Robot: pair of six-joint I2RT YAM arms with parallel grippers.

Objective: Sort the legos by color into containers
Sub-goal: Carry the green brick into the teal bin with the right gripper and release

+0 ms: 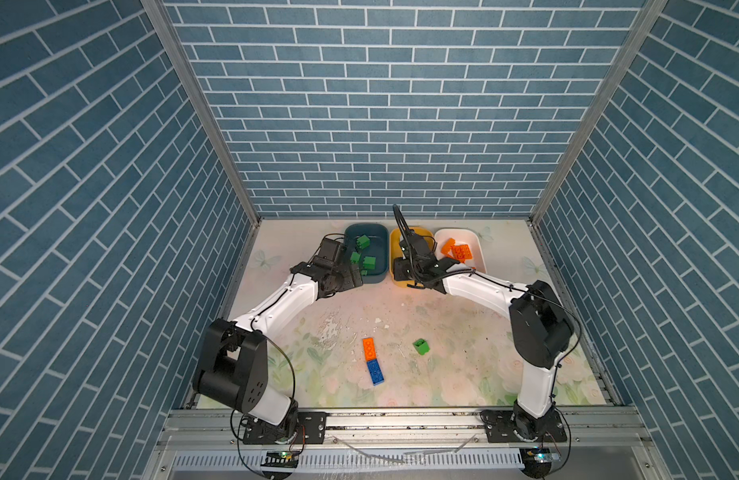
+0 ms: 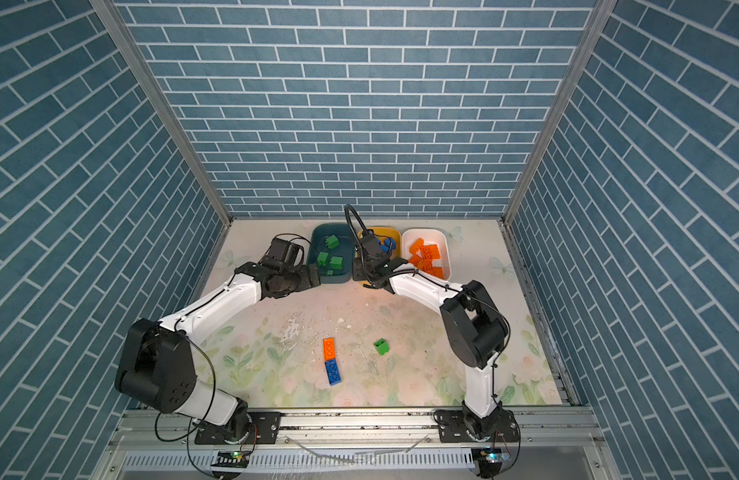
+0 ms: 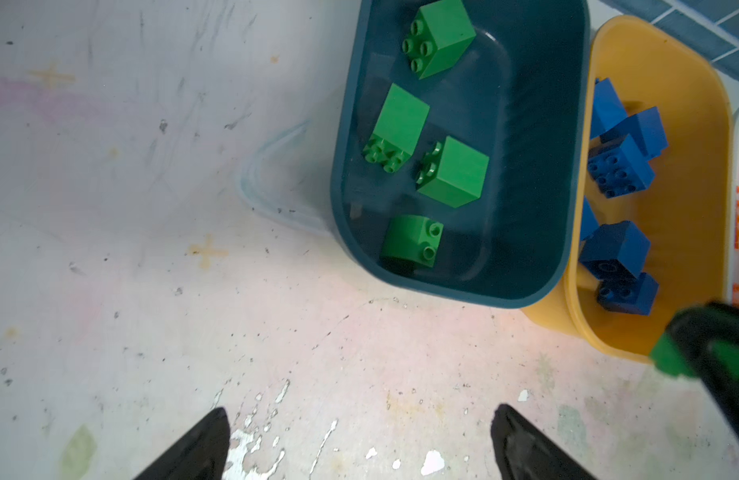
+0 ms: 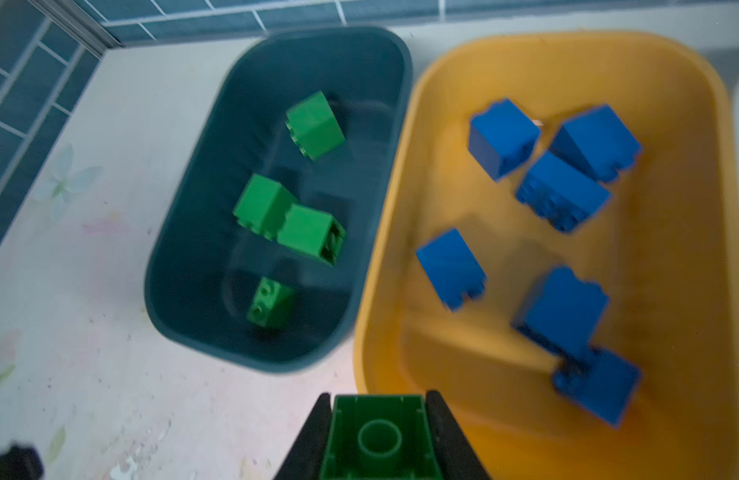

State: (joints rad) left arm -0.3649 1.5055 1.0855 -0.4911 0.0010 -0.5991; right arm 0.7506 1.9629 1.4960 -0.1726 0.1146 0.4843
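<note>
Green lego [image 4: 380, 436] apparently between right fingers [image 4: 311, 446]

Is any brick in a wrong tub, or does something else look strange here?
No tub holds a wrong colour. The right gripper is shut on a green brick at the near rim of the yellow tub, which holds blue bricks, not at the teal tub. The table print is also chipped in the middle.
</note>
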